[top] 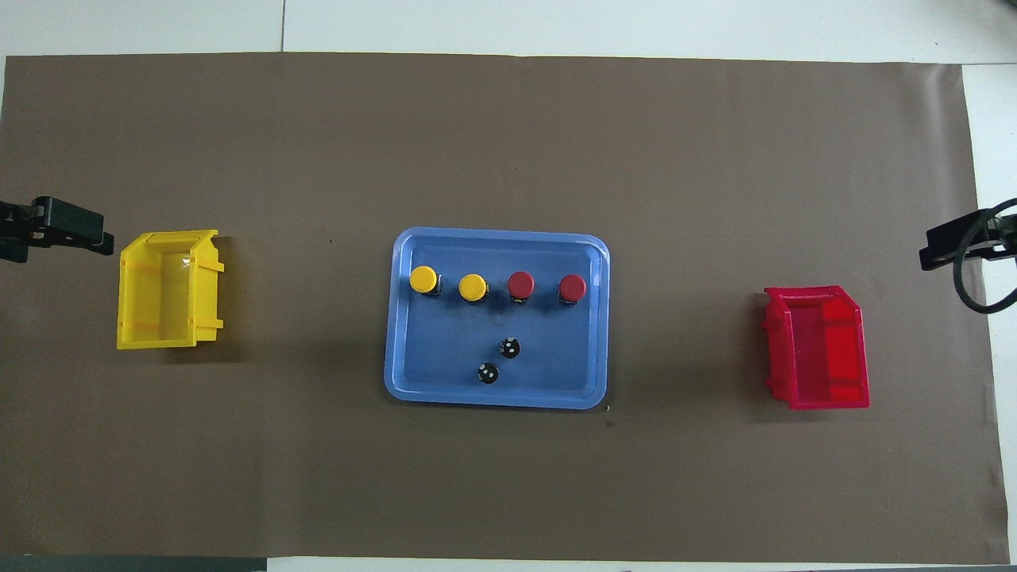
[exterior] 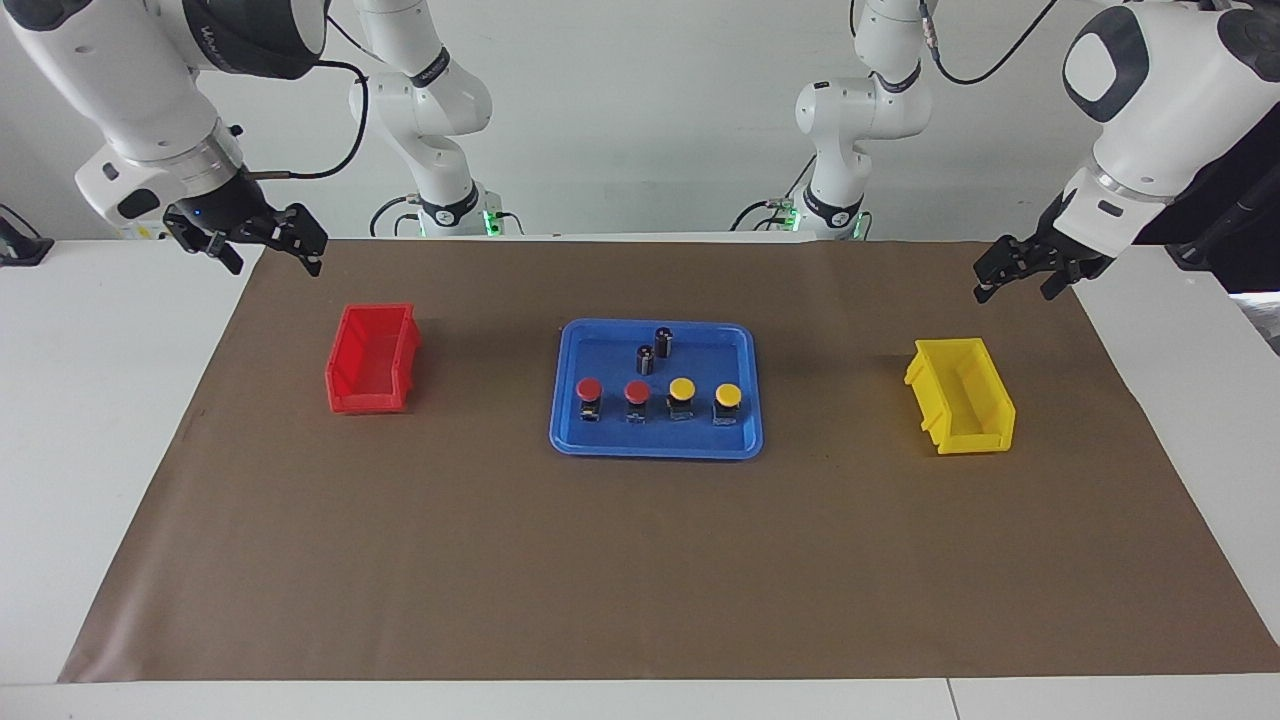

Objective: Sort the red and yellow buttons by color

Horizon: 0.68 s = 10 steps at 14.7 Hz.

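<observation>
Two red buttons [exterior: 589, 388] [exterior: 637, 392] and two yellow buttons [exterior: 681, 389] [exterior: 728, 396] stand in one row in the blue tray [exterior: 600, 345], along the side farther from the robots. From overhead the same row shows as yellow buttons [top: 423, 279] [top: 473, 287] and red buttons [top: 520, 284] [top: 572, 287] in the tray [top: 445, 357]. My right gripper [exterior: 275, 265] hangs open over the mat's edge beside the red bin. At the other end my left gripper [exterior: 1015, 293] hangs open near the yellow bin. Neither holds anything.
A red bin [exterior: 372, 360] [top: 822, 349] sits toward the right arm's end, a yellow bin [exterior: 962, 395] [top: 163, 290] toward the left arm's end; nothing lies in either. Two dark cylinders [exterior: 663, 340] [exterior: 645, 358] stand in the tray, nearer to the robots than the buttons. A brown mat [exterior: 640, 560] covers the table.
</observation>
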Each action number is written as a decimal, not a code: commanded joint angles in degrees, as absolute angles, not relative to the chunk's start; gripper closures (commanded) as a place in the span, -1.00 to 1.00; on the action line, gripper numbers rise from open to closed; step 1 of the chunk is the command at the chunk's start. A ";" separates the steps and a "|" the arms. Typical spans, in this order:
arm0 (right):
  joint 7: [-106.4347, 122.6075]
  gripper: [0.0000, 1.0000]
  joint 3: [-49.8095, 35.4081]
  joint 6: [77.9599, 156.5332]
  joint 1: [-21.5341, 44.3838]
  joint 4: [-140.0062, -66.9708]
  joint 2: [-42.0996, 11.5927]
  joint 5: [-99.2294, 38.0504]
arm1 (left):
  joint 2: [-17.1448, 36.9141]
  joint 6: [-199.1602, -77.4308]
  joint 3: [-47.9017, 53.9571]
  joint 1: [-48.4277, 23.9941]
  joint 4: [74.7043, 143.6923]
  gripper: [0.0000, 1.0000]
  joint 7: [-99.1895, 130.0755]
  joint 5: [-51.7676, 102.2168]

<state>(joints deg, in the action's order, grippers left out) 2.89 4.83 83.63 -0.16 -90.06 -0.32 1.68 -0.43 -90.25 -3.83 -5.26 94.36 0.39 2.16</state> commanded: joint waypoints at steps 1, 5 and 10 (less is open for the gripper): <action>3.87 -1.00 4.66 84.90 -0.44 -91.85 1.14 0.97 | -2.63 -91.23 -3.43 -4.83 97.29 -1.00 -0.61 1.41; 3.78 -1.00 4.66 84.99 -0.35 -91.76 1.14 0.97 | -2.81 -91.58 -3.43 -4.92 97.65 -1.00 -0.53 0.88; 4.39 -1.00 4.66 84.73 -0.35 -91.76 1.23 0.97 | -2.72 -92.64 -3.43 -5.62 97.56 -1.00 -0.18 0.26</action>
<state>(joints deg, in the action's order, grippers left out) 2.89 4.83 83.67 -0.16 -90.06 -0.21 1.66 -1.25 -90.89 -3.63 -5.36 95.68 0.19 1.66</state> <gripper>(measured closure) 0.000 0.000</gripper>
